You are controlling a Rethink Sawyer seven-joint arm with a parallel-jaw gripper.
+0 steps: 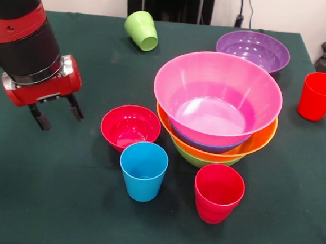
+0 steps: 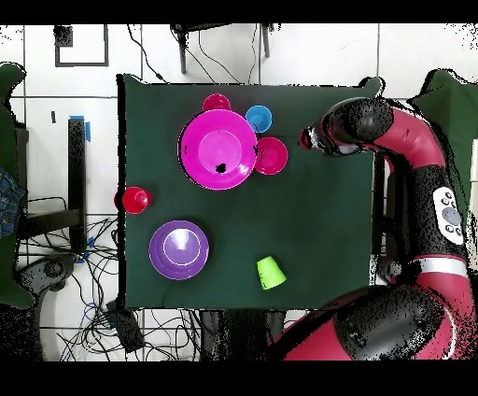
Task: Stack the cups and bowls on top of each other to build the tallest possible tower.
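The tower (image 1: pixel 217 106) stands mid-table: a lime green bowl at the bottom, then orange, blue and the wide pink bowl (image 2: pixel 218 149) on top. The small red bowl (image 1: pixel 130 127) sits just left of it. A sky blue cup (image 1: pixel 143 171) and a red cup (image 1: pixel 218 193) stand upright in front. A second red cup (image 1: pixel 318 96) stands at the right edge. The lime green cup (image 1: pixel 142 30) lies on its side at the back. The purple bowl (image 1: pixel 253 50) sits behind the tower. My gripper (image 1: pixel 56 115) hangs open and empty, left of the red bowl.
The table has a dark green cloth (image 1: pixel 44 197). The robot's pedestal (image 1: pixel 169 2) stands off the left side. In the overhead view the arm (image 2: pixel 411 149) reaches in over the table's right side.
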